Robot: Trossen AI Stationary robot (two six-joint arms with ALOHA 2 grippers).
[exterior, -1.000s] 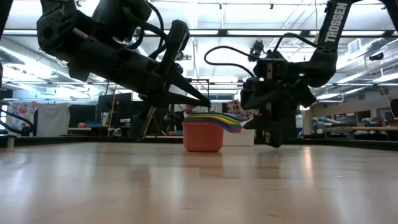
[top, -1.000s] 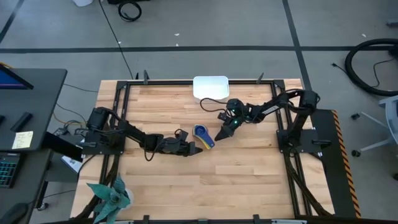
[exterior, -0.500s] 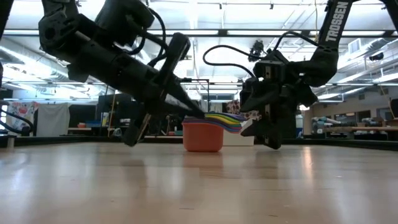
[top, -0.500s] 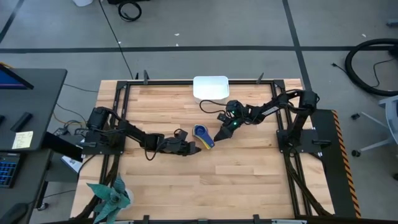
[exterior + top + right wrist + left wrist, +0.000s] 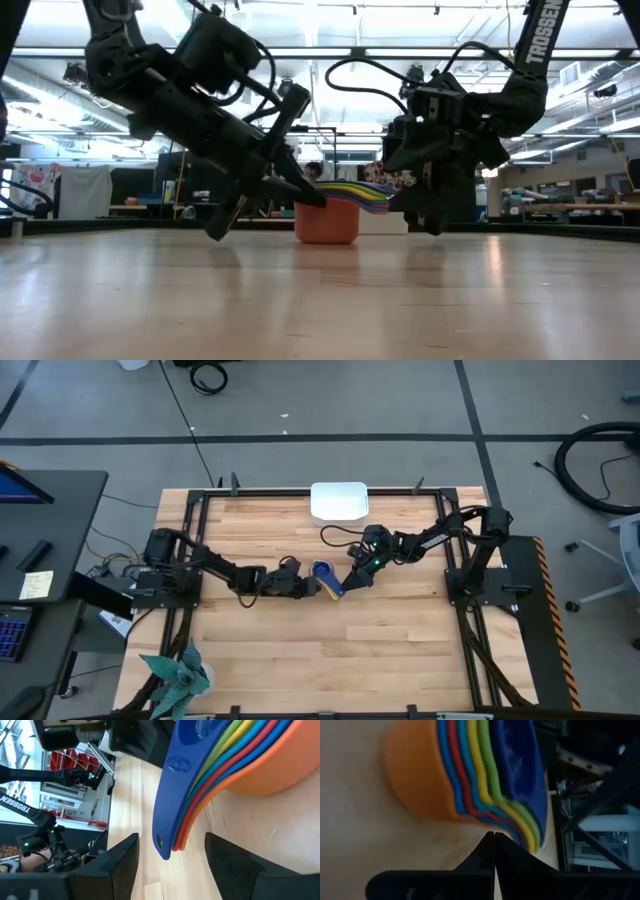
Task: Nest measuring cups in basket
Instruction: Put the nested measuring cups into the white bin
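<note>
**Colours on the table: stacked cups, basket, plant, arms**

Measuring cups [image 5: 328,218]: one nested stack; orange outermost bowl, then medium blue, red, light blue, yellow and green bands, dark blue innermost. From above the stack [image 5: 325,577] reads dark blue with a yellow edge. Dark blue handle [image 5: 176,785] carries a raised oval logo.

Basket [image 5: 339,500]: plain white, at 12 o'clock from the stack.

Table [image 5: 400,640]: pale wood planks, visible grain, black frame.

Plant [image 5: 178,678]: teal, spiky, at 8 o'clock near the table corner.

Left gripper [image 5: 313,588] and right gripper [image 5: 352,581]: black; a green light shows on the right arm. White lettering on the arm in the low view.
</note>
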